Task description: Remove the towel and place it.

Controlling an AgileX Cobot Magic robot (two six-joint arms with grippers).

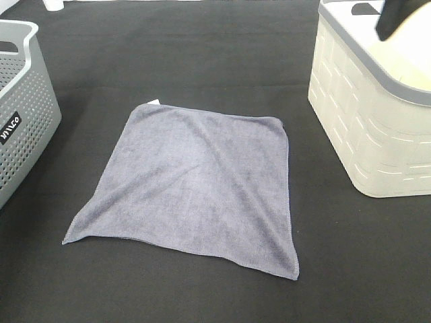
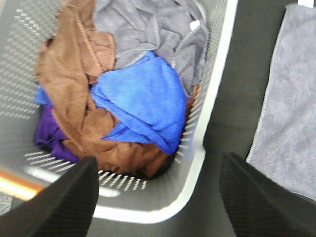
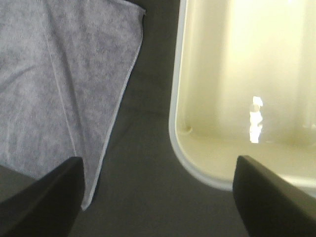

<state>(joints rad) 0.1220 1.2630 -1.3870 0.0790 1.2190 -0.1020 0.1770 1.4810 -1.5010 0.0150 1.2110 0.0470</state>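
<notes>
- Exterior high view: the towel (image 1: 192,185) lay spread flat on the black desk (image 1: 202,60), midway between the grey basket (image 1: 23,101) at the left and the cream basket (image 1: 367,108) at the right, touching neither. Neither gripper was clear here; only a dark part showed above the cream basket. Flat cloth gives little to pinch, so a grasp at the middle could slide off or lift only a fold.
- Left wrist view: the left gripper (image 2: 158,197) hovered wide open and empty over the near rim of the grey basket, which held brown, blue, purple and grey cloths (image 2: 123,94). The towel's edge (image 2: 291,98) lay apart on the desk. Descending here risked snagging the wrong cloth.
- Right wrist view: the right gripper (image 3: 158,197) was wide open, holding nothing, above the gap between the towel's corner (image 3: 64,84) and the cream basket's rim (image 3: 174,123). A careless close might miss the thin hem or knock the rim.
</notes>
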